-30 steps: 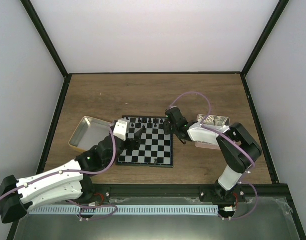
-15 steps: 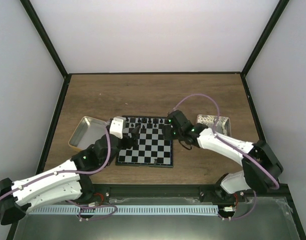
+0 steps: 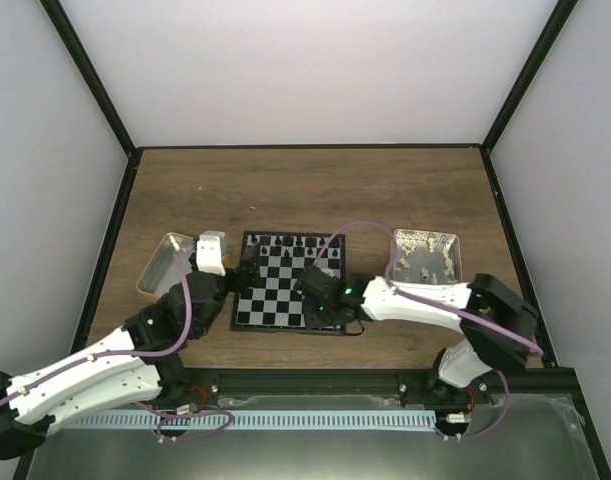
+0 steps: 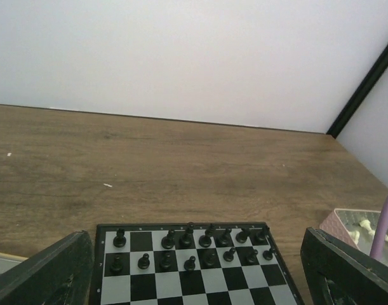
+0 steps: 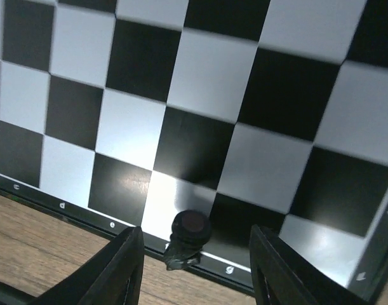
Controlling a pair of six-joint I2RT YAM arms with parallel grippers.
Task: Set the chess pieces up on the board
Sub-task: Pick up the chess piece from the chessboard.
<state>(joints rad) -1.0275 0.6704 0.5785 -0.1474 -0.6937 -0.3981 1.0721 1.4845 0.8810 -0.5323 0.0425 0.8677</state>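
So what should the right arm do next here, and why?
Probably close the right gripper on the black piece: it stands at the board's near edge, between the open fingers, while the other pieces fill the far rows.

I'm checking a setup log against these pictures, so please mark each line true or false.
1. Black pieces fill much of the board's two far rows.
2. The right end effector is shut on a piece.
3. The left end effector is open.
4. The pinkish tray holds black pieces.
1. True. The black pieces stand along the two far rows of the board.
2. False. The right end effector is open. A lone black piece stands at the board's near edge between its fingers, and neither finger touches it.
3. True. The left end effector has its fingers wide apart with nothing gripped.
4. False. The pinkish tray holds white pieces.
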